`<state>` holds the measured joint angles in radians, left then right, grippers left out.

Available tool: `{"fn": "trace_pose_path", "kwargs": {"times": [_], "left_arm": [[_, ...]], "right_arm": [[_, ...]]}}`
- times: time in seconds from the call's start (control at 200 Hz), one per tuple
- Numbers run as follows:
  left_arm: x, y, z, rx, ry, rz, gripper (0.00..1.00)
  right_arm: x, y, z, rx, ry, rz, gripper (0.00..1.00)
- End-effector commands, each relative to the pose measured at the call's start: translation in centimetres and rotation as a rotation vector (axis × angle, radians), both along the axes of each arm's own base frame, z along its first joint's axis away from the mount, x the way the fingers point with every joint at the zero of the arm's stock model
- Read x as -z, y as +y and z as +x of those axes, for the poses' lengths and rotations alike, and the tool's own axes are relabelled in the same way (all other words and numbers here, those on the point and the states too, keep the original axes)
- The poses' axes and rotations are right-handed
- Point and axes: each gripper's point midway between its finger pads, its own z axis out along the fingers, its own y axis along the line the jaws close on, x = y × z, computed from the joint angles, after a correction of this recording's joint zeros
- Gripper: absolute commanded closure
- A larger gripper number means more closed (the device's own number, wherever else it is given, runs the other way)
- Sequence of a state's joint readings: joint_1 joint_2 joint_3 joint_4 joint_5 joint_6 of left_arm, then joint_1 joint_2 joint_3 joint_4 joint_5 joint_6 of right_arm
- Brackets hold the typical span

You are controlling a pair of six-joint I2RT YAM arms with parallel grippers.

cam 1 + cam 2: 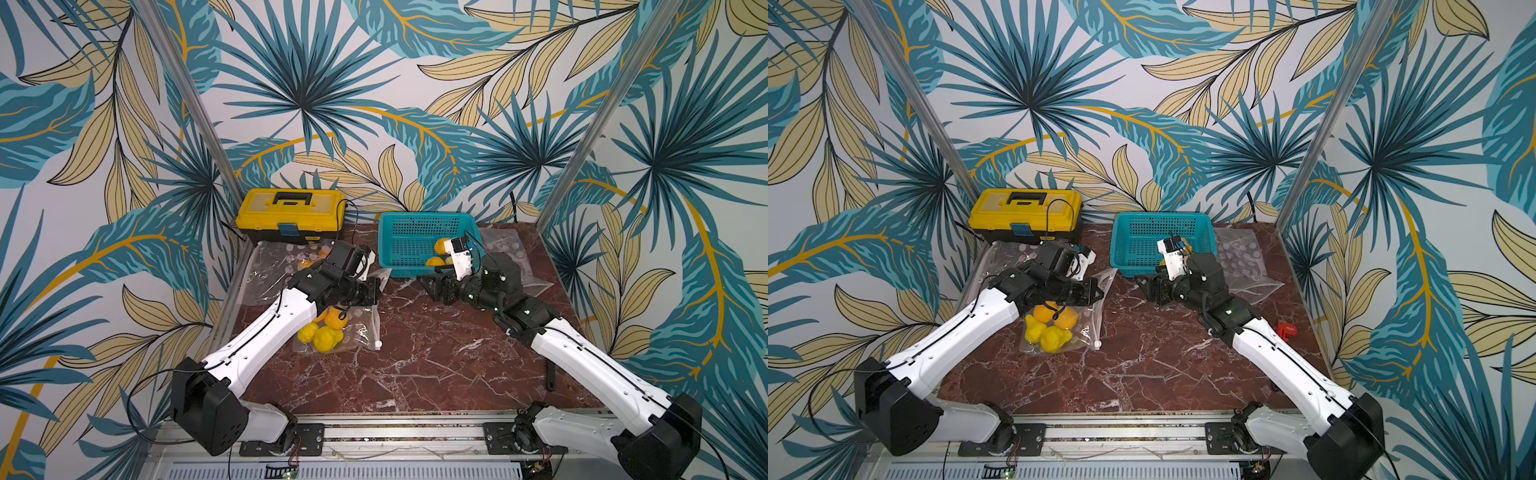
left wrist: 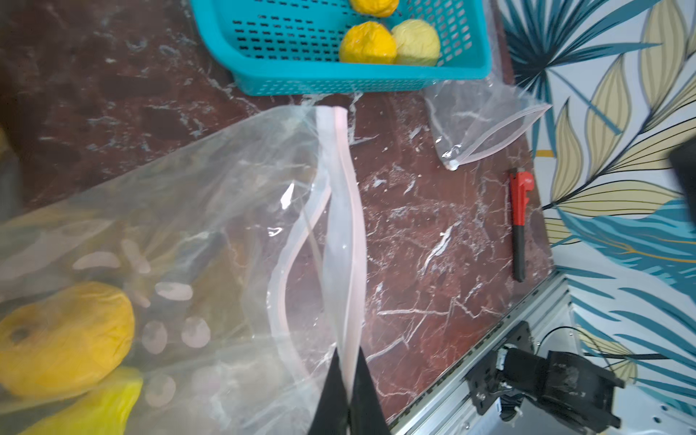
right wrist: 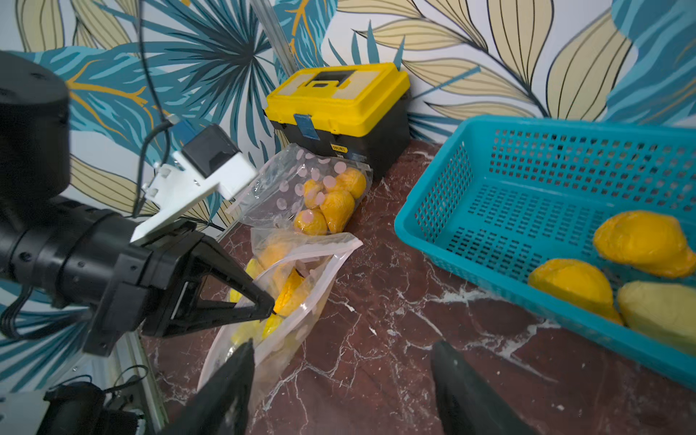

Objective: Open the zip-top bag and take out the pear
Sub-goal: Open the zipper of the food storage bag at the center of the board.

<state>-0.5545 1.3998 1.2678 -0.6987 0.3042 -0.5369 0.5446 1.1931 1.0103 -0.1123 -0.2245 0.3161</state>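
On the red-brown marble-patterned desk (image 1: 436, 353), the clear plastic zip-top bag with pale round spots (image 1: 1086, 328) lies on the left half, partly under the left arm (image 1: 266, 332). The lumpy yellow pears (image 1: 1054, 338) sit inside it beside rounder orange fruits (image 1: 1066, 319). The left arm's jaws are closed on the bag's pale pink zip strip (image 2: 344, 226), pinching it near the middle of the mouth. The left wrist view shows the two zip tracks standing apart along part of their length. The right arm's jaws are open with nothing between them, above bare desk between the bag and the teal perforated plastic basket (image 1: 415, 232). The basket holds three yellow fruits (image 2: 367, 43). A yellow-lidded black toolbox (image 1: 291, 208) stands at the back left. It carries a small yellow label (image 3: 341, 148) on its front whose writing is too small to read. A second spotted clear bag of fruit (image 3: 320, 196) lies against it. An empty clear zip bag (image 2: 486, 128) lies right of the basket. Near the desk's right edge lies a red-and-black hand tool (image 2: 519, 211), and any lettering on it cannot be made out.
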Motion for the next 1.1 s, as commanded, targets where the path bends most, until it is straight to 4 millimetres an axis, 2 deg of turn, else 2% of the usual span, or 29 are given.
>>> {"fn": "trace_pose_path", "kwargs": {"times": [0.0,0.12,0.185,0.35,0.496,0.621,0.811,0.946,1.021,1.097], "left_arm": [[-0.9,-3.3,0.6,0.03,-0.029,-0.117,1.0],[-0.3,-4.4,0.1,0.051,-0.038,-0.097,1.0],[0.0,-4.5,-0.2,0.056,-0.043,-0.097,1.0],[0.6,-4.2,-0.8,0.043,-0.036,-0.113,1.0],[0.7,-4.1,-1.0,0.041,-0.035,-0.116,1.0],[0.6,-3.9,-0.9,0.035,-0.044,-0.112,1.0],[0.7,-3.2,-0.6,0.006,-0.069,-0.086,1.0],[0.4,-3.0,-0.3,-0.002,-0.089,-0.075,1.0],[0.3,-2.7,-0.2,-0.007,-0.1,-0.064,1.0],[0.4,-2.4,-0.3,-0.008,-0.103,-0.045,1.0]], "right_arm": [[3.0,0.6,0.7,0.113,0.282,0.151,0.27],[6.6,1.9,1.3,0.144,0.44,0.242,0.34],[7.6,2.8,1.7,0.128,0.477,0.302,0.39],[9.1,5.4,2.5,0.057,0.559,0.434,0.5],[10.5,6.7,3.0,0.03,0.601,0.498,0.51],[11.2,7.8,2.9,-0.017,0.634,0.556,0.58],[11.9,7.8,1.7,-0.018,0.654,0.561,0.61],[12.4,7.8,0.6,-0.032,0.682,0.538,0.77],[13.0,7.1,0.1,-0.005,0.687,0.487,0.87],[13.5,6.1,-0.3,0.026,0.682,0.398,0.91]]}}
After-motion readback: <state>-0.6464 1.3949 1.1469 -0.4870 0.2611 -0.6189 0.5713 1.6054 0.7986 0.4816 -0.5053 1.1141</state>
